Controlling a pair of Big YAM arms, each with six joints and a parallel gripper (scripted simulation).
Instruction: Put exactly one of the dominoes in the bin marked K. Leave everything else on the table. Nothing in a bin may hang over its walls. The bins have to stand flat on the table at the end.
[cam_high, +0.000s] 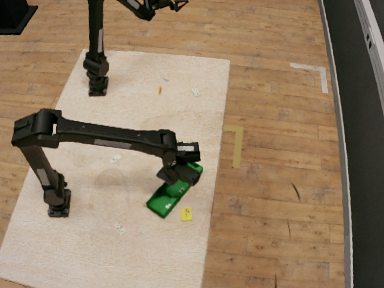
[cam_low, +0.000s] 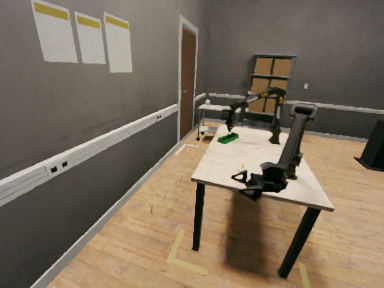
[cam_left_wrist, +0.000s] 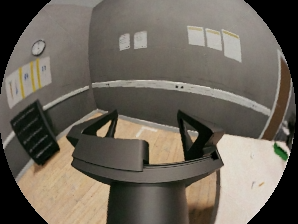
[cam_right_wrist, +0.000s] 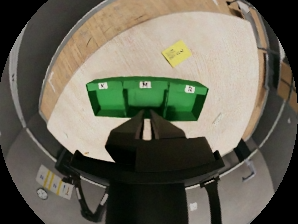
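Claw at right (cam_high: 186, 174) (cam_low: 229, 129) (cam_right_wrist: 146, 120) hangs narrow, contents unclear, over boxy green bins (cam_high: 161, 204) (cam_low: 228, 139) (cam_left_wrist: 280, 151) (cam_right_wrist: 145, 100); left claw (cam_high: 180, 5) (cam_low: 241, 184) (cam_left_wrist: 148, 116) gapes.

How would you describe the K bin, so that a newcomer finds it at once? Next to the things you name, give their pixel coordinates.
On the table (cam_high: 125, 260) (cam_low: 242, 151) (cam_left_wrist: 240, 190) (cam_right_wrist: 215, 55) lies a green row (cam_high: 162, 206) (cam_low: 229, 139) (cam_left_wrist: 280, 151) (cam_right_wrist: 145, 102) of three bins. The K bin (cam_high: 198, 166) (cam_right_wrist: 109, 103) is at one end, labelled K, farther from the yellow note (cam_high: 186, 214) (cam_right_wrist: 176, 53) than the other two.
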